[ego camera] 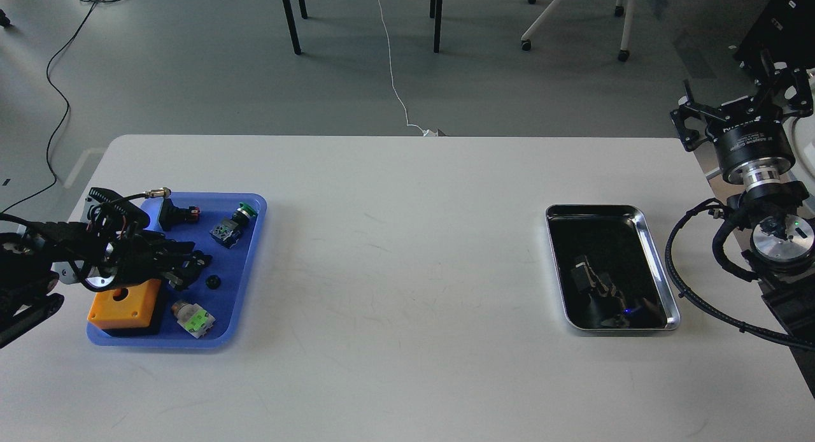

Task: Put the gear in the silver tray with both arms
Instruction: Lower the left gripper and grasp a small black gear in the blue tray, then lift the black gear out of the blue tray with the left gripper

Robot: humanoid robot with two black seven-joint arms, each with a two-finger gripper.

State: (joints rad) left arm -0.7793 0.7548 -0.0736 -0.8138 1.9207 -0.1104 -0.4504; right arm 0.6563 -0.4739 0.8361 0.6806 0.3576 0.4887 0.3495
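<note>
The gear is a small black round part lying in the blue plastic tray at the table's left. My left gripper hangs low over that tray. Its jaws are open and empty, with the tips just left of the gear. The silver tray lies at the table's right. Its dark floor shows only reflections. My right gripper is raised beyond the table's far right corner, jaws open and empty, well clear of the silver tray.
The blue tray also holds an orange box with a round hole, a green-and-white connector, a green push button and a black switch. My right arm's black cable loops close to the silver tray's right rim.
</note>
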